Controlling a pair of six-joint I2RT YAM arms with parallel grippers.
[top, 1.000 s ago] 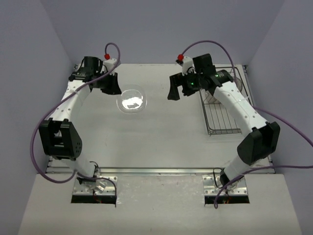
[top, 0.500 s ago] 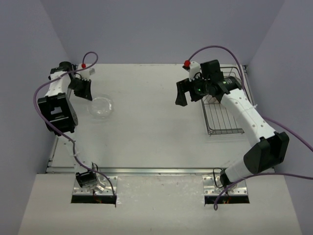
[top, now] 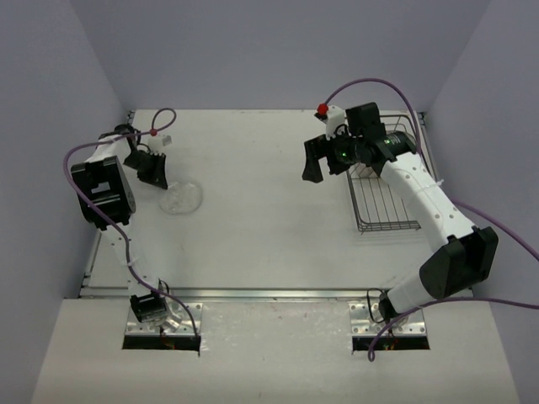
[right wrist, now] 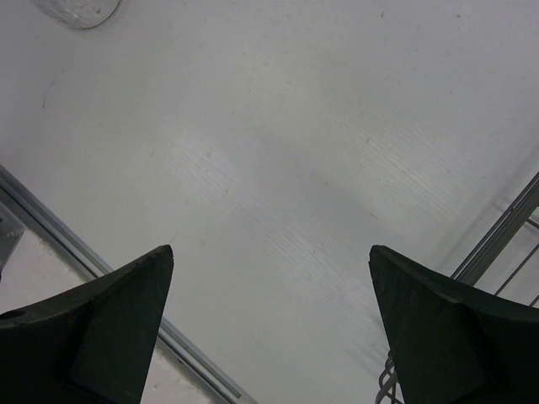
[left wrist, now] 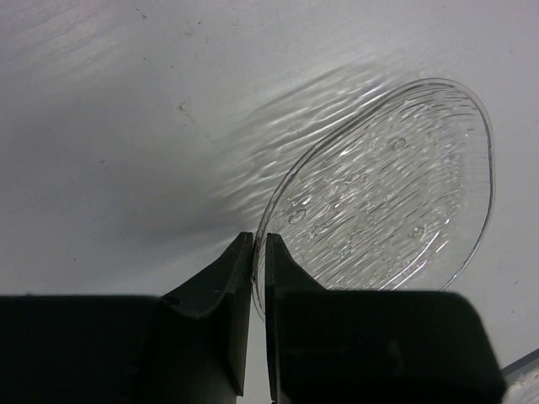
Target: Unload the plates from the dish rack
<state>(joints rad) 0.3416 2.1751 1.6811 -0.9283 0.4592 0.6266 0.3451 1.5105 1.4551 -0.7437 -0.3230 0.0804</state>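
1. Left gripper (left wrist: pixel 259 252): the jaws are closed almost fully. Only a thin slit is left between the fingers, and the rim of a plate (left wrist: pixel 379 202) is pinched in it.
2. Plate: one clear, ribbed plate is held by its near edge. It extends away from the fingers, low over the table (top: pixel 253 227). A shadow and light ripples are cast on the surface beside it. Whether its far edge touches the table cannot be told. In the top view the plate is seen at the left side of the table, well apart from the rack (top: pixel 383 189).
3. Right gripper (right wrist: pixel 269 252): the jaws are spread wide and nothing is held. The gripper is poised over bare table just left of the rack. The rack wires are seen at the right edge of the right wrist view.
4. Rack: it is located at the far right of the table and is partly covered by the right arm.
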